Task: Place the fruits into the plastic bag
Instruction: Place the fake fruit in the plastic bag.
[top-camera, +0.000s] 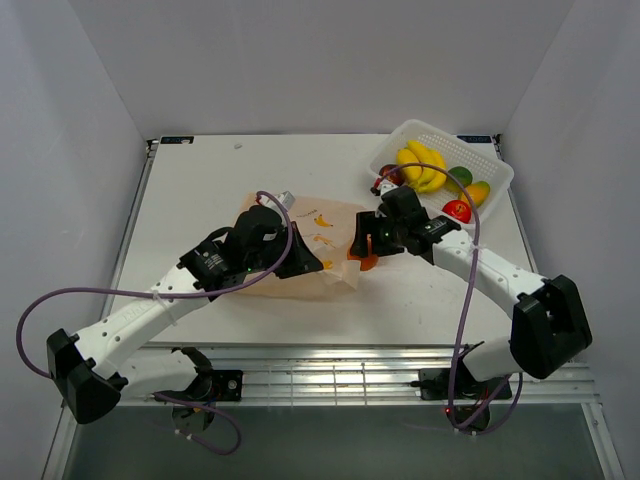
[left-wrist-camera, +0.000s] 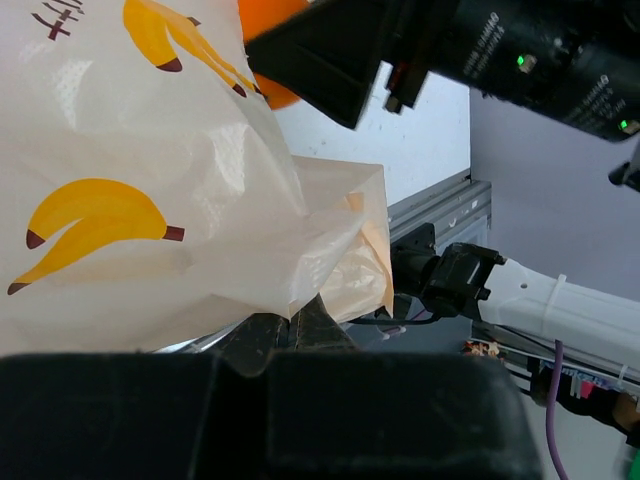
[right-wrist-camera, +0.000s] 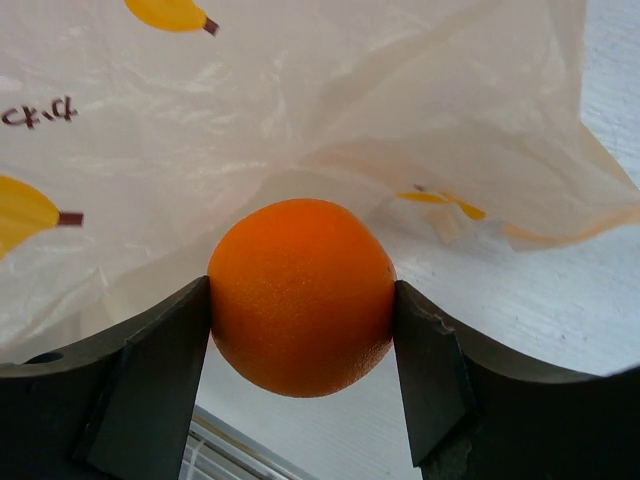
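White table (top-camera: 200, 200), grey walls (top-camera: 60, 150) | our right claw (right-wrist-camera: 300, 345), spread wide, holds the orange (right-wrist-camera: 300, 280) across its middle, plastic bag (right-wrist-camera: 300, 110) just ahead of it | our left claw (left-wrist-camera: 292, 335) pinches shut on the bag's edge | we judge the orange firm, smooth, slippery: grip its widest part; bag limp, flimsy
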